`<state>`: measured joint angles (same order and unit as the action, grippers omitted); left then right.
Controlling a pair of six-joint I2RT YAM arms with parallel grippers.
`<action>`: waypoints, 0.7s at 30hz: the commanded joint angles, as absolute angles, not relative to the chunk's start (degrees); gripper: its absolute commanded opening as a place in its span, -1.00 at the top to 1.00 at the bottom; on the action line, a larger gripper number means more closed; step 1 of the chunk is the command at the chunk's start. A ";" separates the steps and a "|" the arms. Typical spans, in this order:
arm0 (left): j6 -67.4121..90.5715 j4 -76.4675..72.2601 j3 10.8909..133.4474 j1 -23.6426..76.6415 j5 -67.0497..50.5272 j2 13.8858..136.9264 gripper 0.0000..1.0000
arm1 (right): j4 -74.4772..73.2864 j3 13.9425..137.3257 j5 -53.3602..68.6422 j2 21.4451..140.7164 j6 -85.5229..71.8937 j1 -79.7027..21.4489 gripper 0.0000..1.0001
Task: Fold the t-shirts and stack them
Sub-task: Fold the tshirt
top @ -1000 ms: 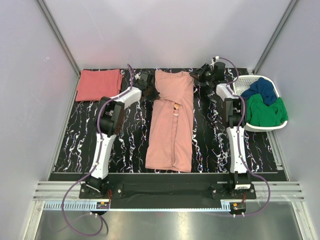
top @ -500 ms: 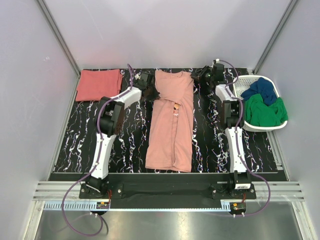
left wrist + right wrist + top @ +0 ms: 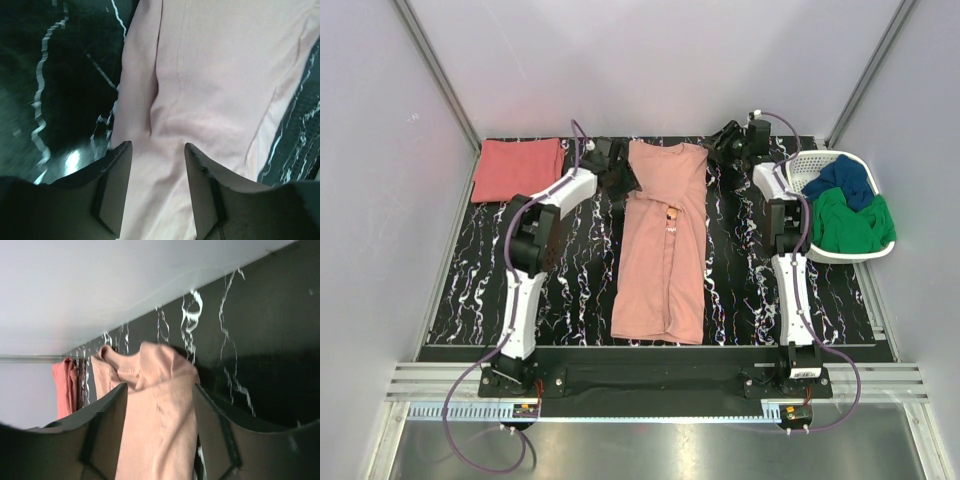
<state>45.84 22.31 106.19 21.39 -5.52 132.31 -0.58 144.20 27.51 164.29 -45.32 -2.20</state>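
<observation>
Salmon-pink t-shirt (image 3: pixel 660 245) lay mid table (image 3: pixel 740 290) as a long narrow strip; coral-red t-shirt (image 3: pixel 517 170) sat folded at far left. Left gripper (image 3: pixel 618 175) and right gripper (image 3: pixel 724 146) hung by the collar end, jaws parted, empty. Lengthwise fold looked done; next likely regrip, fold crosswise, stack.

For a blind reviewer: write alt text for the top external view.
A pale salmon-pink t-shirt, folded into a long strip, lies on the table, the left gripper and right gripper open by its collar end. A folded coral-red t-shirt sits far left; a white basket with blue cloth and green cloth, far right.
</observation>
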 commanded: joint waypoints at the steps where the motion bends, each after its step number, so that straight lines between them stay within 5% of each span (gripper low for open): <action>1: 40.79 26.88 105.56 19.69 -4.66 120.78 -0.05 | -3.33 138.38 26.46 148.32 -40.00 -2.20 -0.28; 4: 37.19 30.58 101.53 20.04 -4.56 114.36 -0.10 | -9.04 128.11 25.75 137.67 -37.62 -2.63 -0.48; 14: 31.46 25.23 72.52 30.83 -12.12 95.28 -0.03 | -37.50 91.61 13.28 104.35 -27.07 -12.55 -0.44; 21: 37.26 19.28 63.56 43.41 -13.62 93.70 0.03 | -38.40 64.36 13.97 79.06 -30.85 -14.32 -0.33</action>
<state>34.63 25.34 67.66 41.10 -11.55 96.20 -33.91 70.15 16.51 87.13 -30.68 -15.68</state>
